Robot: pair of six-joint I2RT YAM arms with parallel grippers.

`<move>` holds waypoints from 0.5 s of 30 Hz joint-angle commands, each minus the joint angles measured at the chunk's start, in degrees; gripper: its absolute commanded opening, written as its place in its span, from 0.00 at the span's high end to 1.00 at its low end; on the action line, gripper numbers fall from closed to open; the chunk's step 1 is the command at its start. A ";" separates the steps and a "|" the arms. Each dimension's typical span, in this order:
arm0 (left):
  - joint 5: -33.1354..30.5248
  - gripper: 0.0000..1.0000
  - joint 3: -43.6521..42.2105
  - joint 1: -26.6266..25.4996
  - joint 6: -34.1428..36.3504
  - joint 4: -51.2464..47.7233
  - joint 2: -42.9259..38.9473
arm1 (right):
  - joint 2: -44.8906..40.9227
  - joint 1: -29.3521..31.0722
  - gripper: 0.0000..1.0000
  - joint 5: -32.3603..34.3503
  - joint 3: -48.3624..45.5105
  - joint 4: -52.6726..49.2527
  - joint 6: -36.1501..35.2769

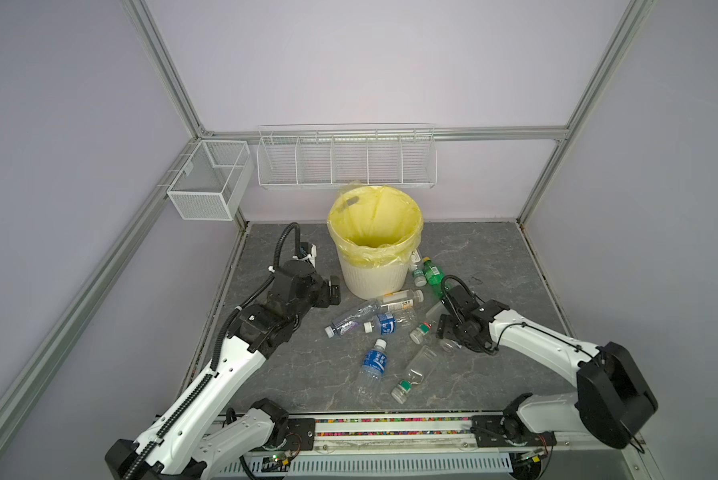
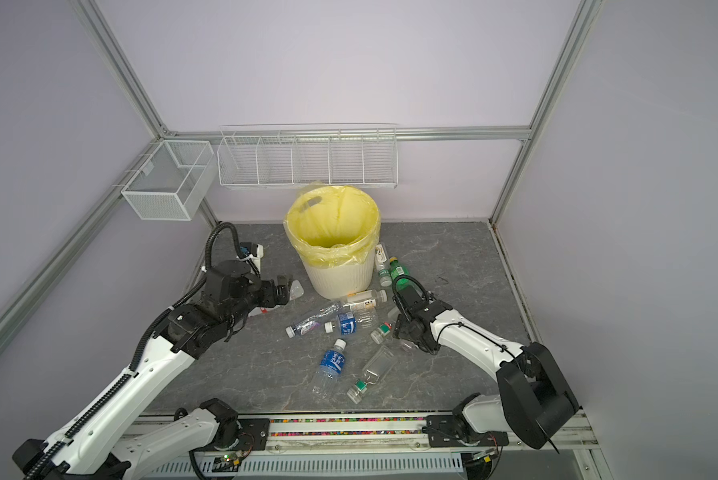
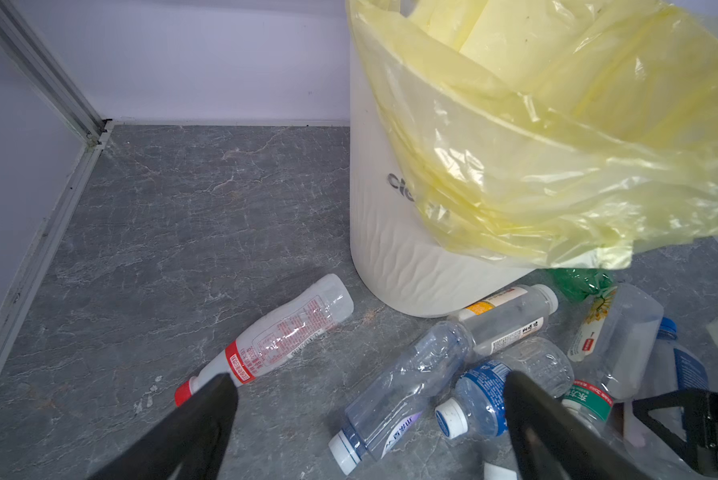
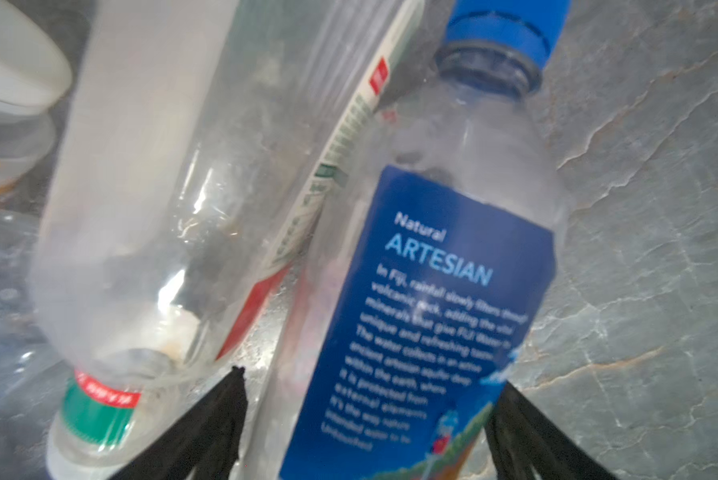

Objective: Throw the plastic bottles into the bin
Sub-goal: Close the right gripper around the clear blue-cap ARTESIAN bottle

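1. Dial is set on a top view: bin (image 1: 374,282) at centre, 12 toward the back wall. The bin stands upright, with its yellow bag (image 1: 390,253) folded over the rim and the mouth clear. It sits mid-table, probably so either arm can reach it.
2. Bottles (image 1: 384,324) all lie on their sides on the table (image 1: 291,365). Most fan from 3 to 6 o'clock of the bin. None shows plainly inside it.
3. Right gripper (image 1: 446,334) is at 5 o'clock, low over the heap, jaws spread wide and unclenched. In the wrist view its fingers (image 4: 224,415) straddle the Fiji bottle (image 4: 432,270) near its base. Nothing is gripped yet. The straddle likely sets up a close across the bottle's narrow way.
4. Fiji bottle: its long axis runs straight out from between the fingers, blue cap at the far end, base toward the wrist. Its dial heading can't be told, because the gripper hides it from above.
5. Green-band bottle (image 4: 141,208) lies just beside it, reversed, with its cap at the finger end. One finger sits in the gap between the two, and I judge it could snag the neighbour.
6. Left gripper (image 3: 367,376) is at 8 o'clock, released and empty, off the table. The red-label bottle (image 3: 291,328) lies apart from the heap, also at 8. Its axis runs roughly 8–2, with the base toward the bin. The red cap is by one fingertip, not between the two. It looks like the pick for this arm.
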 commanded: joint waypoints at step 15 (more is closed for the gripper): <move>0.03 0.01 -0.55 0.16 0.06 0.43 1.54 | 1.54 -1.11 0.08 -0.53 -2.89 3.05 1.03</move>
